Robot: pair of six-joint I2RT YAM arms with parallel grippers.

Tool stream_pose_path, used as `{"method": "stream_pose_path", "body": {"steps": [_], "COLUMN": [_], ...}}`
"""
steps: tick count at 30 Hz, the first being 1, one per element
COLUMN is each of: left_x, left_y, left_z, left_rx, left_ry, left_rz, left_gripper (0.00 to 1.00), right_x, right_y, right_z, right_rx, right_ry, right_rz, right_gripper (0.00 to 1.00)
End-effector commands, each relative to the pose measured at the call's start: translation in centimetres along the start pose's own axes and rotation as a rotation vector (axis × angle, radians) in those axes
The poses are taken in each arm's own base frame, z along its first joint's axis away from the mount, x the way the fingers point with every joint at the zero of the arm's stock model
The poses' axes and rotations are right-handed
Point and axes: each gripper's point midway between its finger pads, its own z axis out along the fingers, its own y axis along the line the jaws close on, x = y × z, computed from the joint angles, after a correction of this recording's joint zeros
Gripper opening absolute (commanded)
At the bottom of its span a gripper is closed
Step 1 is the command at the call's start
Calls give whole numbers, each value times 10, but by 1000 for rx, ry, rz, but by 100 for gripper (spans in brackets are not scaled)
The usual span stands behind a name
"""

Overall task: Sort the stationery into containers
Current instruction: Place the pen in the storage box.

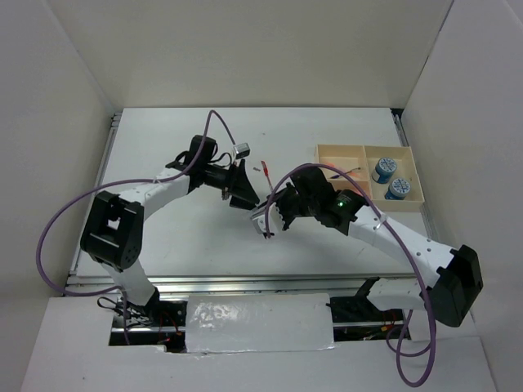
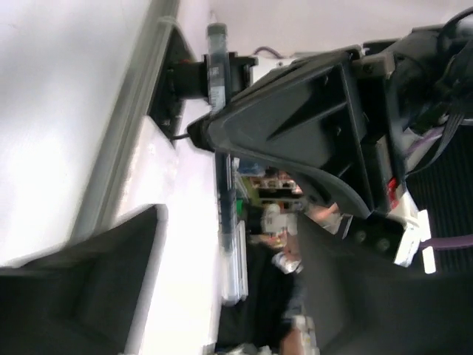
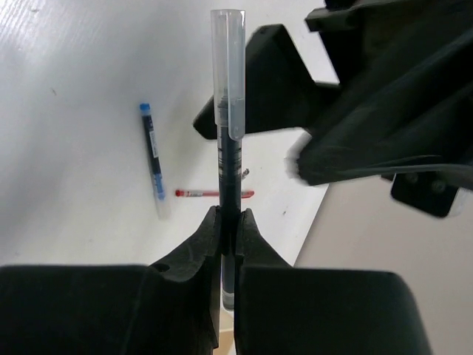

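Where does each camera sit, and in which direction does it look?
Top camera: above and behind the robot, looking down on the table and the tray; the left gripper and right gripper show, close together mid-table.
Left wrist camera: on the left wrist, looking sideways across the table; its own open fingers frame the dark pen.
Right wrist camera: on the right wrist, looking down past its own shut fingers, which grip that pen, to a blue pen and a red pen.
Shared: both wrist views show the dark pen.
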Motion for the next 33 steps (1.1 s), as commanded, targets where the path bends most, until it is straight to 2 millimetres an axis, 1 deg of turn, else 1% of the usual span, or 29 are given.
{"method": "stream_pose_path", "body": {"steps": [1, 2, 3, 4, 6, 7, 8, 9, 10, 11, 12, 13, 14, 15, 16, 17, 18, 19, 20, 21, 22, 23, 24, 25, 27, 29, 30, 32, 33], "left_x": [-17, -25, -35, -48, -74, -88, -103, -111, -115, -120, -117, -117, -113, -110, -107, -102, -100, -97, -95, -94, -93, -93, -92, -94, -95, -96, -98, -100, -100], "left_y": [-12, -11, -15, -15, -23, -22, -23, -19, -13, -13, -2, 3, 11, 16, 20, 26, 30, 35, 37, 39, 42, 42, 46, 48, 53, 57, 58, 61, 63], "left_z": [-18, -29, -37, -54, -80, -106, -122, -142, -149, -153, -154, -154, -153, -146, -142, -138, -132, -128, -125, -120, -119, -118, -116, -117, -117, -119, -122, -124, -126], "left_rx": [-34, -47, -53, -69, -105, -133, -169, -203, -229, -255, -294, -307, -320, -328, -332, -335, -347, -353, -352, -357, -362, -370, -376, -390, -405, -433, -455, -485, -496], "left_ry": [-70, -107, -133, -188, -288, -367, -436, -494, -512, -521, -515, -512, -505, -495, -489, -477, -468, -460, -452, -447, -446, -445, -438, -440, -439, -441, -447, -450, -453], "left_rz": [84, 82, 102, 97, 124, 126, 153, 153, 151, 168, 152, 146, 133, 130, 123, 114, 113, 102, 96, 98, 95, 100, 87, 87, 75, 73, 70, 82, 80], "left_gripper": [94, 97, 98, 99, 99, 99, 99, 99, 99, 99, 99, 99, 99, 99, 99, 99, 99, 99, 99, 99, 99, 99, 99, 99, 99, 99, 99, 99, 99], "right_x": [6, 8, 11, 20, 32, 50, 60, 85, 99, 115, 135, 165, 188, 204, 222, 251, 265, 276, 296, 304, 311, 322, 328, 336, 344, 353, 358, 361, 364], "right_y": [-5, -2, 1, 3, 9, 9, 14, 14, 17, 18, 24, 21, 30, 20, 21, 38, 23, 27, 36, 25, 26, 34, 25, 31, 27, 31, 38, 37, 42], "right_z": [-14, -16, -18, -23, -28, -35, -39, -47, -52, -57, -54, -70, -67, -76, -82, -85, -95, -97, -99, -104, -106, -101, -102, -96, -94, -85, -79, -76, -71], "right_rx": [39, 35, 31, 36, 31, 38, 26, 32, 22, 21, -3, 17, -13, 6, 7, -19, 15, 12, 0, 23, 22, 2, 19, 4, 6, -15, -30, -29, -42], "right_ry": [20, 27, 35, 55, 88, 129, 152, 204, 236, 270, 304, 380, 411, 447, 488, 532, 558, 571, 593, 605, 613, 618, 622, 627, 631, 634, 634, 631, 631], "right_rz": [-20, -13, -3, 16, 53, 93, 130, 187, 223, 253, 293, 345, 385, 397, 423, 492, 498, 533, 581, 586, 604, 629, 623, 636, 634, 643, 654, 654, 658], "right_gripper": [0, 0, 0, 0, 0, 0, 0, 0, 0, 0, 0, 0, 0, 0, 0, 0, 0, 0, 0, 0, 1, 1, 1, 1, 1, 2, 2, 2, 2]}}
